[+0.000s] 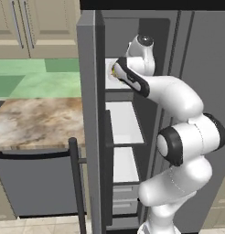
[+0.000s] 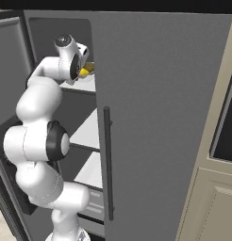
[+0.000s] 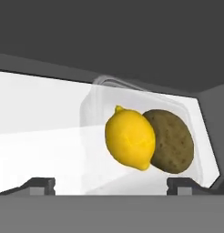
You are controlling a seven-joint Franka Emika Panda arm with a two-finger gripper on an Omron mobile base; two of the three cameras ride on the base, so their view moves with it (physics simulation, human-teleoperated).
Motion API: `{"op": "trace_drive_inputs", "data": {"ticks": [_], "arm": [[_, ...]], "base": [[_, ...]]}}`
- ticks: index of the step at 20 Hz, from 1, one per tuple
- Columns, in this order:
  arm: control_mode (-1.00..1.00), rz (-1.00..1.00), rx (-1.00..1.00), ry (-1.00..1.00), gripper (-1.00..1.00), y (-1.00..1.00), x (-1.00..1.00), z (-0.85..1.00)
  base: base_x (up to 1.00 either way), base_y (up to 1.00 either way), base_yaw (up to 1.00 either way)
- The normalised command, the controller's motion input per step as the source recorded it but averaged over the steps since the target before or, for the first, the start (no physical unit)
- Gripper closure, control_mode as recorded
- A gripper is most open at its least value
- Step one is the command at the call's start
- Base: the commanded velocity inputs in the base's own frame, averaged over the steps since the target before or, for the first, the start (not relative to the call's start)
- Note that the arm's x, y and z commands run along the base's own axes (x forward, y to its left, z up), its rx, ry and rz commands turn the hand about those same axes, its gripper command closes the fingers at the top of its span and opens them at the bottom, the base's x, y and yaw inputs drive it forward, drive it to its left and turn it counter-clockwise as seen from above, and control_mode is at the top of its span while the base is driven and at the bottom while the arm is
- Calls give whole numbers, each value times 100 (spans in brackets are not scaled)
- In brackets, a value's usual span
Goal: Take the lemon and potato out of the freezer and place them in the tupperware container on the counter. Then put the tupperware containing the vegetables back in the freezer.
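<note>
Your lemon (image 3: 129,142) and potato (image 3: 172,141) touch at frame center, inside the tupperware container (image 3: 98,98) on a white freezer (image 1: 89,68) shelf. Nothing blocks them. Your gripper (image 3: 111,184) faces them, jaws spread wide, arm reaching toward the upper shelf.

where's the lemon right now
In the hand view the lemon sits inside the tupperware container on a white freezer shelf, touching the potato beside it.
</note>
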Motion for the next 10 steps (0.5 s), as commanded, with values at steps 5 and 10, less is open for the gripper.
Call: {"op": "trace_drive_inputs", "data": {"ticks": [5, 10], "arm": [[-100, -5, 3, -28, -100, -7, -76, 13], [-100, -4, 14, -21, -100, -33, -100, 45]], "base": [[0, 0, 0], [0, 0, 0]]}}
